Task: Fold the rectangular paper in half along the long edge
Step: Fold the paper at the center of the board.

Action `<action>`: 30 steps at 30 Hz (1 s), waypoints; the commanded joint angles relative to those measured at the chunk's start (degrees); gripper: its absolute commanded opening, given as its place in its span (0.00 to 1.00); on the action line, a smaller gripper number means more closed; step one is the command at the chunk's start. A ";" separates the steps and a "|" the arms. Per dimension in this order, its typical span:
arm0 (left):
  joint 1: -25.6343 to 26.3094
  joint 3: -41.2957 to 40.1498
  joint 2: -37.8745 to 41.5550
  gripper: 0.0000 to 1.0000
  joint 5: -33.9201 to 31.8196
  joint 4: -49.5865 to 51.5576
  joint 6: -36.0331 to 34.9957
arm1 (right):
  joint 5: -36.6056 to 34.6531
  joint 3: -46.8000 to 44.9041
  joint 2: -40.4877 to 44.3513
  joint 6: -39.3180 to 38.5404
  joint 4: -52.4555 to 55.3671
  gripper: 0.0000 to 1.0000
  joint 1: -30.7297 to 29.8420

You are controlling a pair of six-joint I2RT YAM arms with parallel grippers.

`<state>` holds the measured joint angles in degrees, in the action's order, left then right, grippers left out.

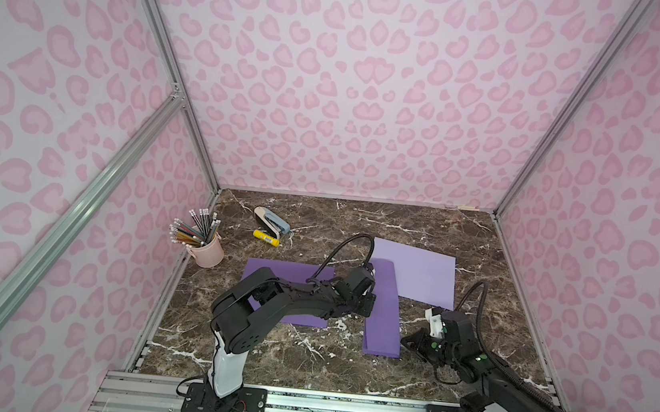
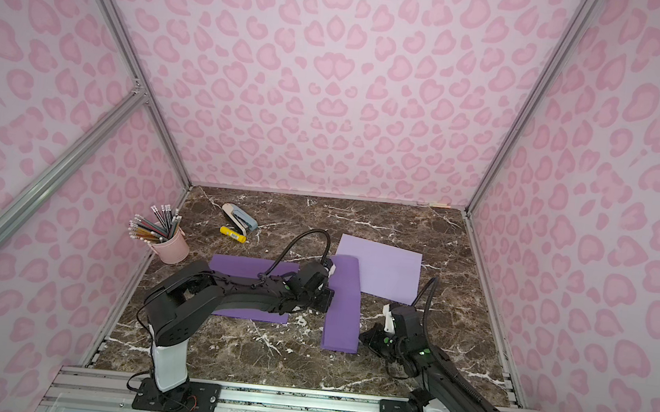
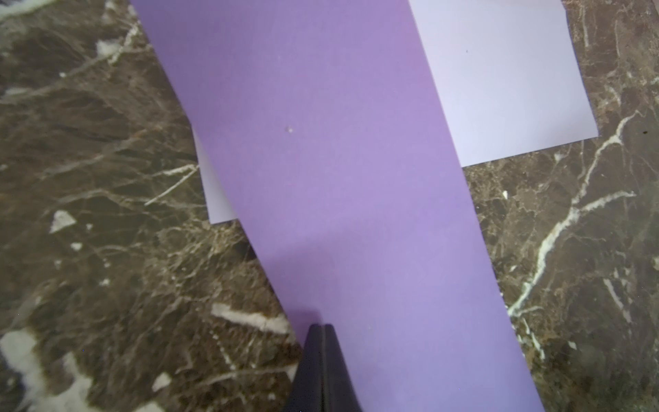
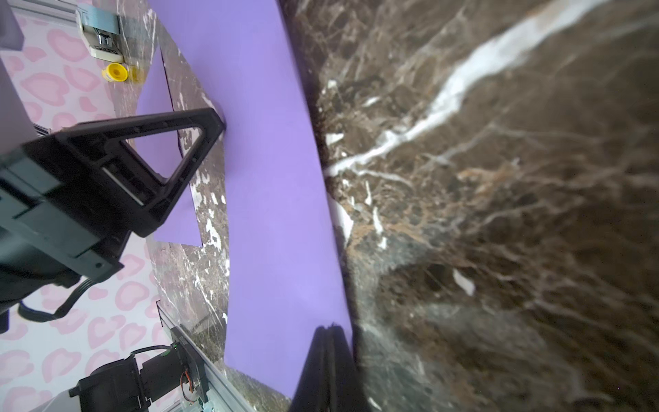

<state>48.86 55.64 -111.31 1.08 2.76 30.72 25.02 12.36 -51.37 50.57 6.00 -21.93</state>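
Left arm [image 1: 289, 294]: black jointed links, white lower segment, screwed black base plate [image 1: 253, 403] at 7 o'clock.
Right arm [image 1: 516, 402]: black links, white shell, green lights, based at 5 o'clock.
Hoses [image 1: 362, 236]: black, ribbed, one per wrist.
Left gripper [image 3: 322, 328]: black triangular open-frame fingers.

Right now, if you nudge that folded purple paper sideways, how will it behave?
The folded purple paper is probably floppy: its far end arches up where it overlaps the pale lilac sheet. Likely light and slippery on the polished marble tabletop, so it should slide.
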 commanded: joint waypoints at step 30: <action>-0.02 -1.53 -0.82 0.04 -0.32 4.74 0.73 | 2.67 3.04 2.33 -6.51 13.32 0.00 -1.63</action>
<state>48.86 54.85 -111.39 1.08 0.91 31.14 28.77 12.32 -49.06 45.60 16.93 -23.59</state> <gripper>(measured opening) 0.050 0.058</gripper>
